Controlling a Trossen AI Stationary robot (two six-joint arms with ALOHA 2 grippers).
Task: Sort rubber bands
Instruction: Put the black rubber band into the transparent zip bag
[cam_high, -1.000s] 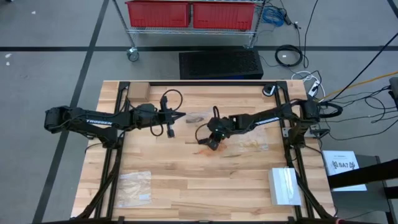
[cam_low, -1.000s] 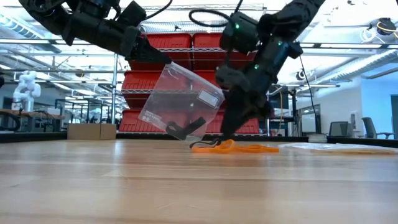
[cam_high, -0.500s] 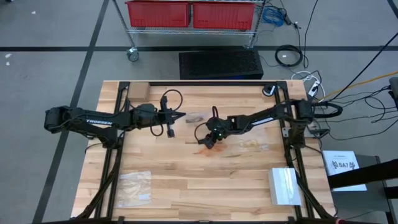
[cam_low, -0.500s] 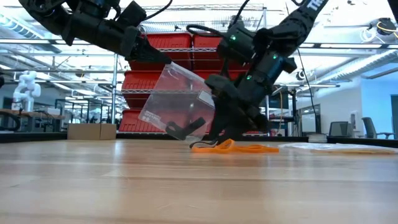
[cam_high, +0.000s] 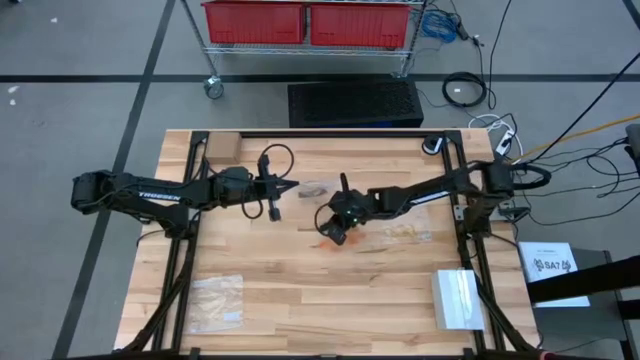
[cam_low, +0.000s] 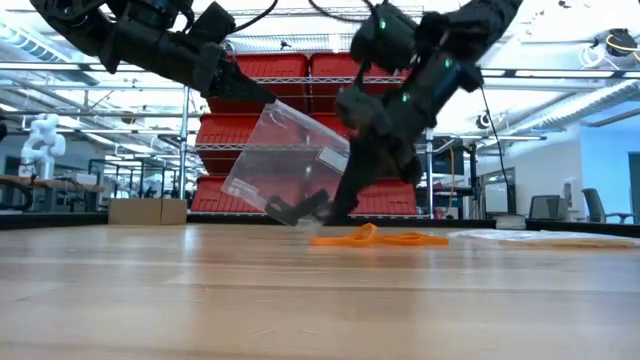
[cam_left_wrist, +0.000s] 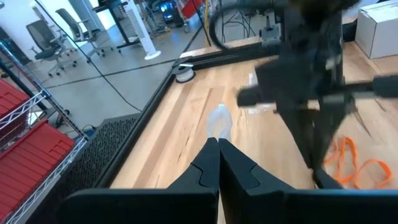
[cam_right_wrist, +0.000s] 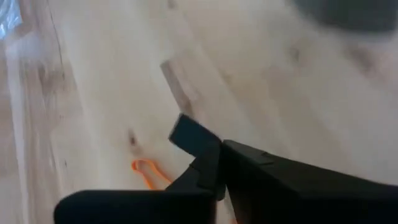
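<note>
My left gripper (cam_low: 262, 95) is shut on a clear plastic bag (cam_low: 290, 155) that hangs over the table's middle, with black rubber bands (cam_low: 298, 207) at its bottom. In the high view the bag (cam_high: 315, 188) shows just right of that gripper (cam_high: 291, 187). Orange rubber bands (cam_low: 375, 238) lie loose on the wood. My right gripper (cam_low: 335, 212) is shut and slants down beside the bag's lower end, above and left of the orange bands (cam_left_wrist: 349, 163). I cannot tell whether anything is between its fingers. My left gripper pinches the bag's upper edge (cam_low: 275, 103) between its two fingers, coming in from the table's left and slanting down. The bag hangs tilted below the fingers. Its lower end is close over the wood, and I cannot tell whether it touches.
A flat clear bag (cam_high: 217, 300) lies near the front left. Another clear bag (cam_high: 405, 233) lies right of the orange bands. A white box (cam_high: 458, 298) stands at the front right, a small brown block (cam_high: 222, 147) at the far left corner, and a small roll (cam_high: 432, 146) at the far right.
My right gripper stood with its fingers spread over the orange bands. It has since shut, risen off the table and swung a little toward the hanging bag. The orange bands stay on the wood. The left gripper and the bag have kept still.
</note>
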